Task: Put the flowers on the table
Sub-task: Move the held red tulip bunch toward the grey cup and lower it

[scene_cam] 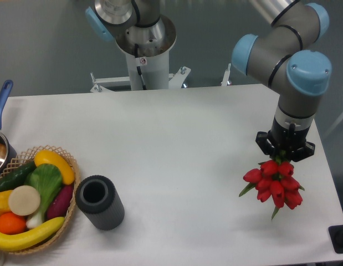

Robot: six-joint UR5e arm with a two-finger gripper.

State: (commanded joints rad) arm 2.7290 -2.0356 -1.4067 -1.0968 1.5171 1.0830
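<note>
White and matte, the bench (pixel 177 133) fills most of the view, its rounded corner showing at the near right. Over its right side reaches the grey arm (pixel 282 50) with pale blue joint caps, its wrist pointing straight down. At the back, behind the far edge, stands the arm's white pedestal (pixel 148 66) on a metal foot.

At the near left sits a round wicker basket (pixel 68 221), its rim partly cut by the edge of the view. It is packed with toy produce: a yellow banana (pixel 27 237) along the front, a green leafy vegetable (pixel 46 182), a yellow pepper (pixel 54 163), a dark green cucumber (pixel 13 176), a purple aubergine (pixel 60 202), an orange (pixel 10 223) and a pale round slice (pixel 24 200). Just beside the basket on its right, a dark ribbed cylinder (pixel 100 202) stands upright with its open mouth turned up. A pot with a blue handle (pixel 1 105) peeks in at the far left edge.

The flowers (pixel 274 185), red buds with green leaves, hang heads down and towards the camera at the right side of the bench, below the wrist. The black gripper (pixel 284 148) is closed around their stem end, pinching the bunch. A faint shadow lies under the buds; they hang clear of the surface.
</note>
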